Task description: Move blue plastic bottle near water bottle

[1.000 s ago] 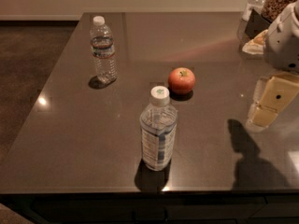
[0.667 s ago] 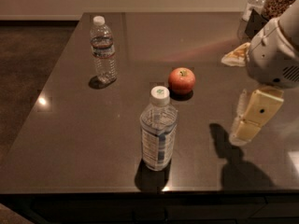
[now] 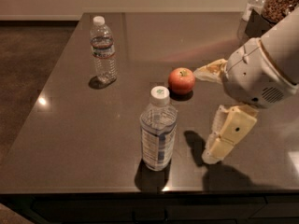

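The blue plastic bottle (image 3: pixel 159 130) stands upright near the table's front edge, stout, with a large blue-and-white label and a white cap. The water bottle (image 3: pixel 103 50) stands upright at the far left of the table, slim and ribbed, with a narrow band label. My gripper (image 3: pixel 205 115) is to the right of the blue plastic bottle, a short gap away and at about its height. Its two tan fingers (image 3: pixel 229 134) are spread apart and hold nothing.
A red apple (image 3: pixel 181 80) lies just behind the blue plastic bottle, close to my upper finger. A dark container with granola (image 3: pixel 280 3) and a clear bottle (image 3: pixel 254 3) stand at the back right. The dark table's (image 3: pixel 70 139) front edge is near.
My arm and gripper have moved left, from the right edge of the view toward the blue plastic bottle. The bottles and apple have not moved.
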`<state>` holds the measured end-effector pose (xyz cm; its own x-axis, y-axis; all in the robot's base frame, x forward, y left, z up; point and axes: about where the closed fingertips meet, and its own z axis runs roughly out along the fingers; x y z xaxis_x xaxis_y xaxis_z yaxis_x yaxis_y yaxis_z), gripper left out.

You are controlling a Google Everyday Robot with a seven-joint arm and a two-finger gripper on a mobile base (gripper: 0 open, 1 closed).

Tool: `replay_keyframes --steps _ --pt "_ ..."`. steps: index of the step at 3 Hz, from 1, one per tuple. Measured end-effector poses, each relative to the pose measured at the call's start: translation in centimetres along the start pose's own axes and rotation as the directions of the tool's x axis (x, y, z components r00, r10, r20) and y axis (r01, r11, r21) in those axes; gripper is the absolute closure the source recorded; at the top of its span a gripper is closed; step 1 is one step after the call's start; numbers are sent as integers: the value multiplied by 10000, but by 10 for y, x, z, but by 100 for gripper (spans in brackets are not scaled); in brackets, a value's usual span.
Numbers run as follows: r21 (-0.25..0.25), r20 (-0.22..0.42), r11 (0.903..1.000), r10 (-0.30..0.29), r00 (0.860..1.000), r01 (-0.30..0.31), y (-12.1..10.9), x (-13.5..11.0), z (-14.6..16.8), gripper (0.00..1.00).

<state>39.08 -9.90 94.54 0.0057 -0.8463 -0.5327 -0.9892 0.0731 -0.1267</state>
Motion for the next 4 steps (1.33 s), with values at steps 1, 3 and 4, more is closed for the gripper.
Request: replay_keyframes --steps 1,3,4 --pt "-345 1050 9994 60 9945 -24 10 -21 19 0" --pt "-693 2441 9973 409 9689 -246 19 -52 38 16" --pt "-796 2743 9959 641 9595 -438 20 -58 41 39"
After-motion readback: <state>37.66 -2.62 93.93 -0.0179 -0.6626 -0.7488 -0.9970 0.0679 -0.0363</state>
